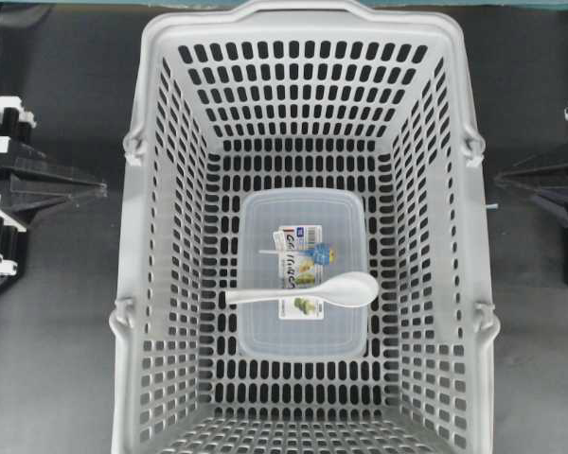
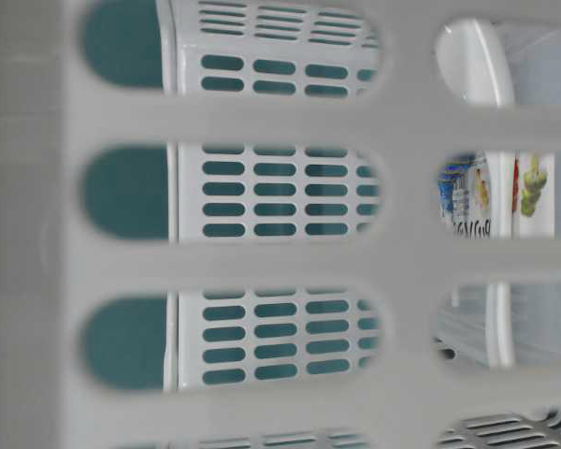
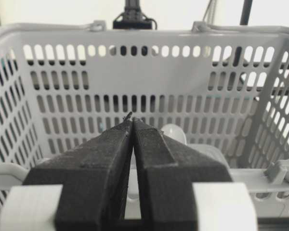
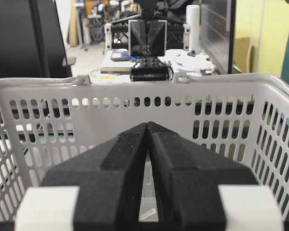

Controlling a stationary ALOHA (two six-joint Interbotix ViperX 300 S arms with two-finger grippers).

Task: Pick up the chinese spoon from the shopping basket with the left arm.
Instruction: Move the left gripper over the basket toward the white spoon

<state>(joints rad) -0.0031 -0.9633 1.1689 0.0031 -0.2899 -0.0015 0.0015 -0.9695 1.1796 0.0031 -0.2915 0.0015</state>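
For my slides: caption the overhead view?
White spoon lying across a lidded container inside the grey basket.

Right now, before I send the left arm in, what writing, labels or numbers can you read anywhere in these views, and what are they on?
Label on the clear lidded container: printed characters and pictures, too small and blurred to read.
Same label seen through the basket wall in the table-level view: blurred letters, not legible.
Chinese spoon, shopping basket: no text.
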